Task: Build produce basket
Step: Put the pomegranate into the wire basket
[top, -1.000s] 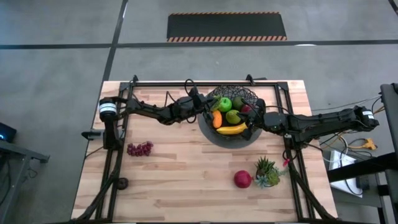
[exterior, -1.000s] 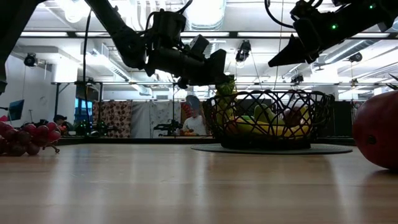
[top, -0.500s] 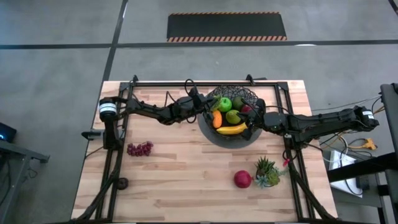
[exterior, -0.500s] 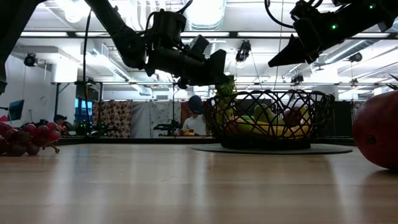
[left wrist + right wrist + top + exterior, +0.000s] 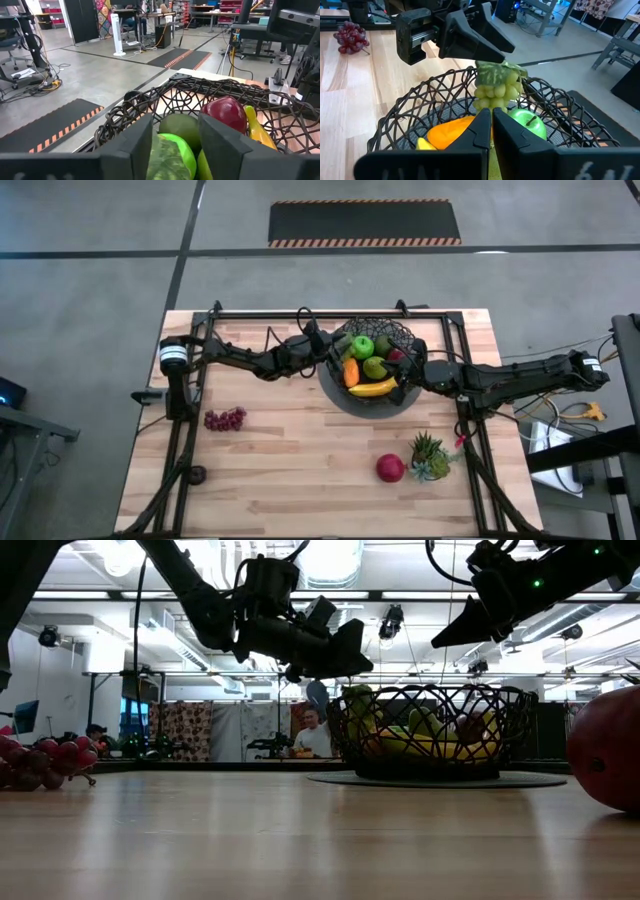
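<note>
The black wire basket [image 5: 396, 396] stands on its grey disc at the table's far middle, holding a green apple [image 5: 362, 346], a banana [image 5: 372, 388], an orange piece [image 5: 349, 374], a pear [image 5: 375, 367] and a red apple [image 5: 225, 112]. My left gripper [image 5: 335, 352] hovers open over the basket's left rim. The green grapes [image 5: 495, 92] with their leaf sit just under its fingertips, inside the rim [image 5: 357, 698]. My right gripper [image 5: 491, 120] is shut above the basket's right rim [image 5: 413, 372]. Purple grapes [image 5: 225, 419] and another red apple [image 5: 390, 468] lie on the table. My left gripper stands level, coming from the table's left, with its fingers [image 5: 135, 145] on either side of the leafy top [image 5: 167, 157] of the green grapes. I cannot tell whether they touch it.
A small spiky potted plant [image 5: 430, 455] stands beside the red apple near the right front. A dark rail frame [image 5: 300, 313] runs along the far and side edges. Bare wood lies between the purple grapes and the apple. A person [image 5: 312, 730] shows in the room behind.
The green grapes have come down from the left gripper's fingertips, above the basket's left rim, to a lower place inside the rim. Both arms have kept still.
</note>
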### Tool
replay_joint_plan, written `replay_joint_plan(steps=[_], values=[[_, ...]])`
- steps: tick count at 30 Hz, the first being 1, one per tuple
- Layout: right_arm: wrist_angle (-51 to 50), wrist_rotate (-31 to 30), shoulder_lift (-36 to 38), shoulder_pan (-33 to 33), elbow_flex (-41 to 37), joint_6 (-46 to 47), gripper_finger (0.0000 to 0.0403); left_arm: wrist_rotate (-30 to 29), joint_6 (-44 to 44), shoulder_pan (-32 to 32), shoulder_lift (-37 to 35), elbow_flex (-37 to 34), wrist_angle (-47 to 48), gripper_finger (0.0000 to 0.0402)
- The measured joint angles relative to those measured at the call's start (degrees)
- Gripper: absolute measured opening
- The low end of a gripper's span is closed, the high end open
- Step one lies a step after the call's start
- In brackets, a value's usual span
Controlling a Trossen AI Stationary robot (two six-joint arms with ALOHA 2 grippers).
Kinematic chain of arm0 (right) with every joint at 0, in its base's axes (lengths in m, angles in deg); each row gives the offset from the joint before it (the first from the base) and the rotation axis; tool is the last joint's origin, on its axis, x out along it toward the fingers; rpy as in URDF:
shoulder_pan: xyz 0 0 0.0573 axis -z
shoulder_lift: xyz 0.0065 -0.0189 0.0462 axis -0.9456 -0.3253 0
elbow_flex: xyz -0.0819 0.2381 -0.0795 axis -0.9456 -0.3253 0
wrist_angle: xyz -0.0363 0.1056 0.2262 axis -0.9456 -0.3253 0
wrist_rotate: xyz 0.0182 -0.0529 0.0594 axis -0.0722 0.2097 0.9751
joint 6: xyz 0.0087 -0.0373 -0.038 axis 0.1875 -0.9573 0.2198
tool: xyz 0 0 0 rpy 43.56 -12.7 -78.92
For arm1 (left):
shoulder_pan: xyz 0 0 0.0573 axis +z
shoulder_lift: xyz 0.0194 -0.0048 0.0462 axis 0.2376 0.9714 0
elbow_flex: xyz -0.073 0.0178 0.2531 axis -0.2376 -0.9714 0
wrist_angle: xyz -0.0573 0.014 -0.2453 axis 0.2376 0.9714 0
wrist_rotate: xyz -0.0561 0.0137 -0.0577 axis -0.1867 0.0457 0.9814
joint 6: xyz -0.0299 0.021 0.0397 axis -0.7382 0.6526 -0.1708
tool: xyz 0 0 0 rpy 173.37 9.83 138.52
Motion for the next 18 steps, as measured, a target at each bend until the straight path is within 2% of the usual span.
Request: replay_joint_plan(steps=[8, 18], values=[[-0.01, 0.01, 0.0, 0.0, 0.0, 0.54, 0.0009, 0.11, 0.05, -0.28, -0.64, 0.0, 0.35, 0.0168], [-0.23, -0.01, -0.02, 0.0, -0.02, 0.44, 0.0009, 1.53, 3.54, -0.35, -7.85, -0.15, 5.74, 0.0169]])
